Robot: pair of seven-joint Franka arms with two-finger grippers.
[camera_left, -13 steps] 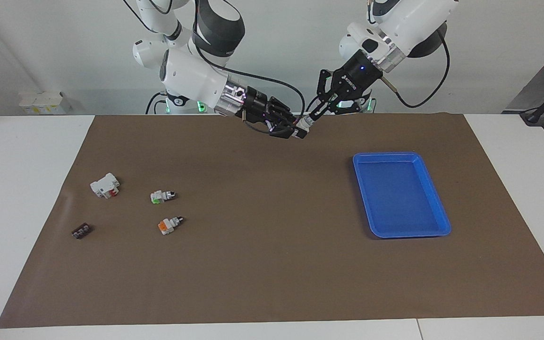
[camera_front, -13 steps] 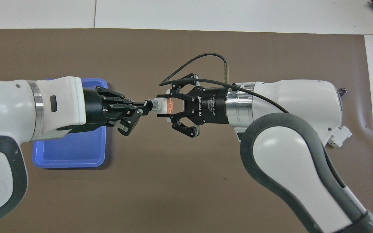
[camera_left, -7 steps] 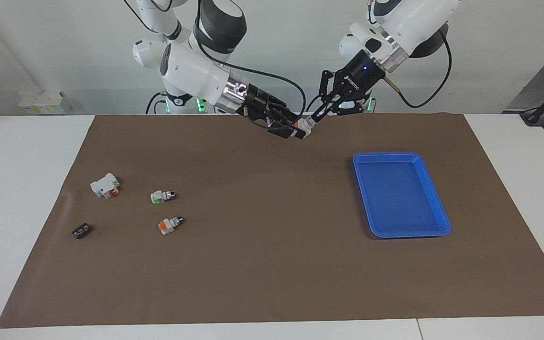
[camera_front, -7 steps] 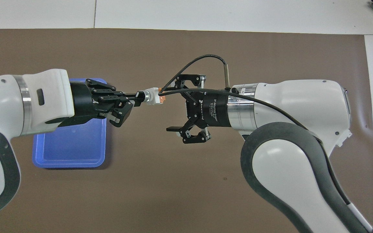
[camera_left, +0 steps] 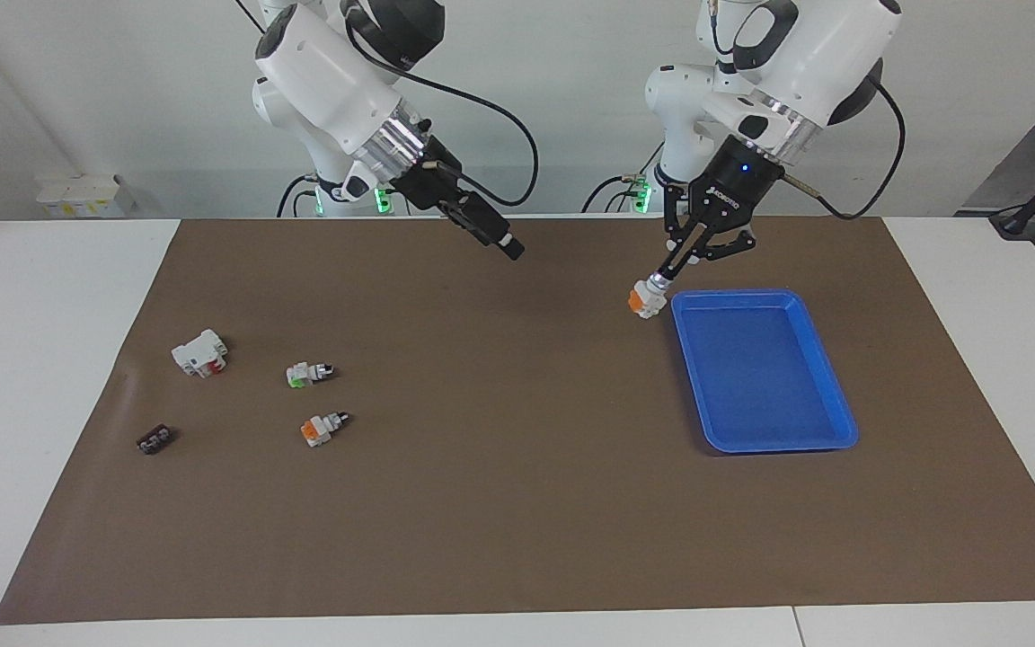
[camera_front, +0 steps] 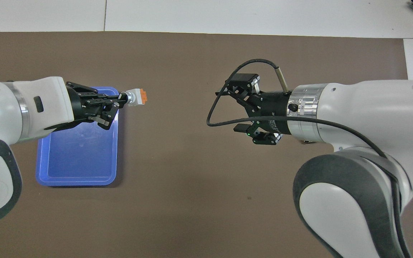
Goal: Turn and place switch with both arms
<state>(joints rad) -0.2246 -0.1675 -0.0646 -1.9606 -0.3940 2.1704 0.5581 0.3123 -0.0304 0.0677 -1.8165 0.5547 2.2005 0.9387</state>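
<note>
Over the blue tray's [camera_left: 827, 442] edge your left gripper [camera_left: 667, 267] now pinches the switch [camera_left: 644, 301] alone; your right gripper [camera_left: 498, 237] has let go, spread wide, retreated, so only placing remains

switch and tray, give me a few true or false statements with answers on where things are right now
1. The left gripper is shut on the switch. True.
2. The switch lies inside the blue tray. False: it hangs in the air from the left gripper, beside the tray's rim.
3. The right gripper is open and holds nothing. True.
4. The blue tray holds two switches. False: nothing shows in it.
5. A green-ended switch lies on the brown mat toward the right arm's end of the table. True.
</note>
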